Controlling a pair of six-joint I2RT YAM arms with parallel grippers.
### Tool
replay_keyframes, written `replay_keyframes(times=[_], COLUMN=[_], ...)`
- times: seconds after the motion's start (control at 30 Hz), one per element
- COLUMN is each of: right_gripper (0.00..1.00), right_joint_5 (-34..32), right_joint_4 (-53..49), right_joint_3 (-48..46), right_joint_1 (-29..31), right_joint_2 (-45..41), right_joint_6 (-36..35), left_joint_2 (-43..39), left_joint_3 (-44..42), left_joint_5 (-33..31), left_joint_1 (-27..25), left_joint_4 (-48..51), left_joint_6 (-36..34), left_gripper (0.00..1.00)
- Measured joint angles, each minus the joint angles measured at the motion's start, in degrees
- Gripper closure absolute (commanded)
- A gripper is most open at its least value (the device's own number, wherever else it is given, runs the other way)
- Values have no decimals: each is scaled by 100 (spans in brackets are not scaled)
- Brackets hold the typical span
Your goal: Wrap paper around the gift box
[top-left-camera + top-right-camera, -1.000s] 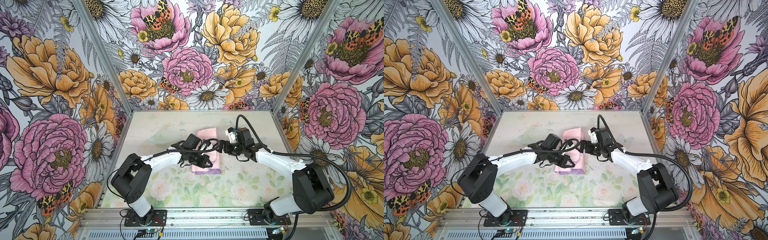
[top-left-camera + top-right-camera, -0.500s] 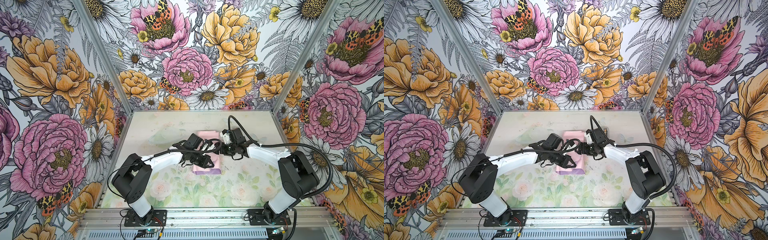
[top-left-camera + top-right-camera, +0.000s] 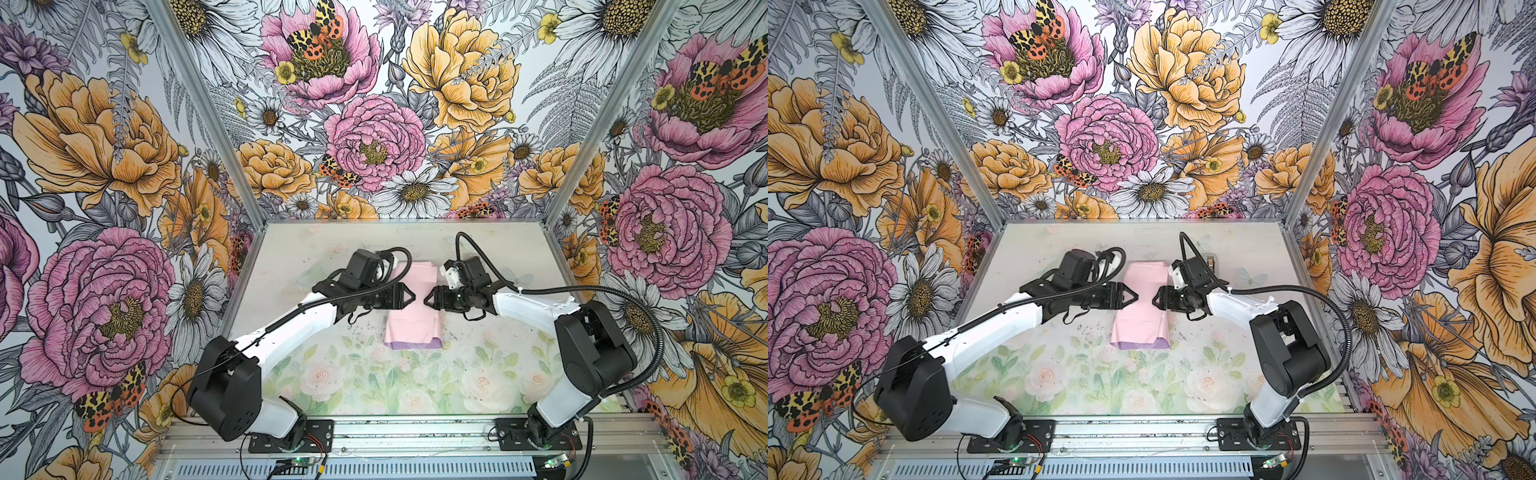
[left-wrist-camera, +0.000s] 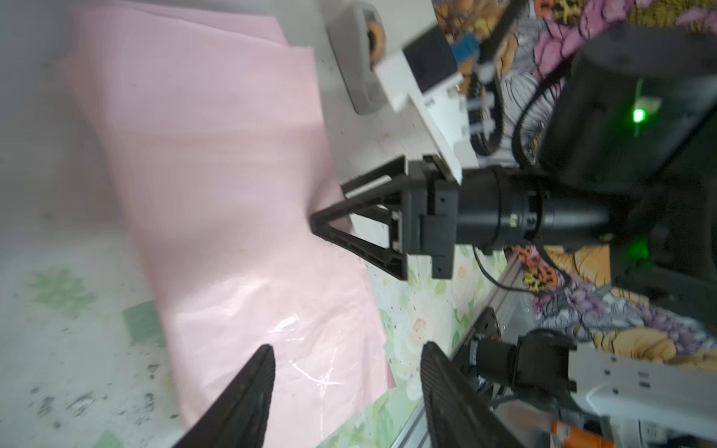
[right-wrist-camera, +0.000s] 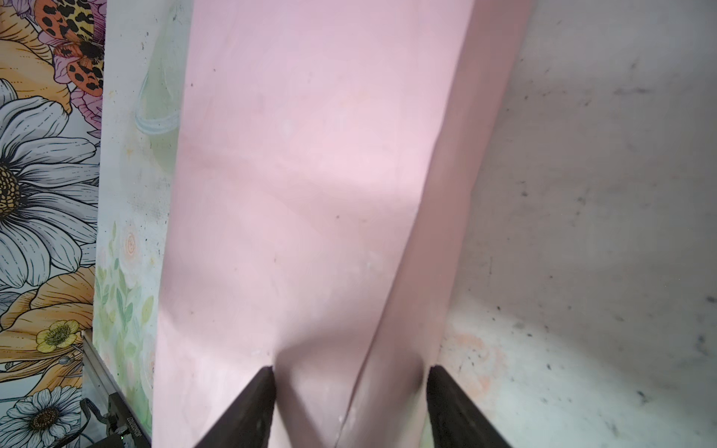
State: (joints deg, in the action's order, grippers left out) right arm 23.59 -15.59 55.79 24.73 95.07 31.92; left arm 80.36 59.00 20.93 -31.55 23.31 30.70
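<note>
The paper (image 3: 411,330) lies folded into a long bundle mid-table, pale pink face up, with a lilac strip along its near edge (image 3: 1142,344). The gift box is hidden under it. My left gripper (image 3: 412,296) hovers at the bundle's left side. In its wrist view it is open (image 4: 347,358) over the pink paper (image 4: 217,174), with nothing between its fingers. My right gripper (image 3: 427,300) meets the bundle from the right. In its wrist view (image 5: 349,374) both fingertips press a raised hump of paper (image 5: 310,174) between them.
A small grey tape dispenser (image 4: 361,58) with an orange roll sits on the table just behind the right wrist (image 3: 1211,261). Floral walls close the back and both sides. The aluminium rail (image 3: 415,432) with both arm bases runs along the front.
My left gripper went from shut to open and let go of the paper. The right arm came down at the bundle's edge, and its jaws narrowed onto the paper.
</note>
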Motion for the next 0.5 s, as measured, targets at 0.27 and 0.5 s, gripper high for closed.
replay_keyframes(times=[0.27,0.5], right_gripper=[36,32], right_joint_5=[2,22], right_joint_4=[-68,-125], right_joint_3=[68,179], right_joint_1=[0,-7], right_joint_2=[0,0], right_joint_6=[13,98], left_joint_2=[597,1193], left_joint_3=[-363,-302], left_joint_5=[-367,-369], left_joint_1=[424,236], left_joint_4=[-131,-549], left_joint_6=[719,1078], left_gripper=[37,38])
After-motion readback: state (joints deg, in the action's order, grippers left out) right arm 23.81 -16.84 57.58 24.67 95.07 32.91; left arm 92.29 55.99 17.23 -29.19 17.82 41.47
